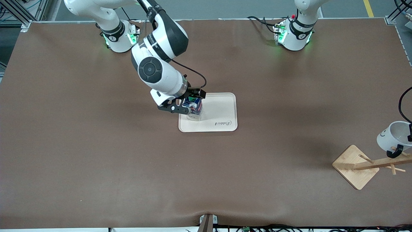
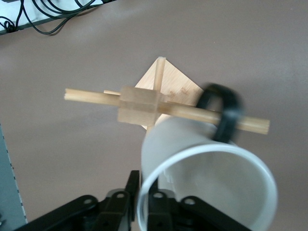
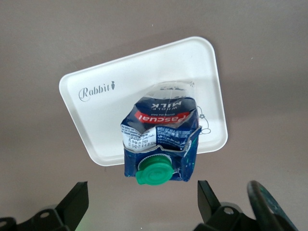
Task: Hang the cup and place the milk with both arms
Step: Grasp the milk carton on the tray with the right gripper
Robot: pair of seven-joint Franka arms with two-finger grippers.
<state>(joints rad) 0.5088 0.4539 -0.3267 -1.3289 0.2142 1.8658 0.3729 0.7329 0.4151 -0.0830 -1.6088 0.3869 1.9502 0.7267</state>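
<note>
The milk, a dark-blue carton with a green cap, stands on the white tray, at the tray's edge toward the right arm's end. My right gripper hangs over it, open, with its fingers wide on either side and not touching it. The white cup is tilted at the wooden rack, with its black handle looped over a peg. My left gripper straddles the cup's rim wall, one finger inside and one outside, close against it.
The rack's square base sits near the table edge at the left arm's end. A black cable hangs above the cup. More cables lie along the table's edge nearest the front camera. Brown tabletop surrounds the tray.
</note>
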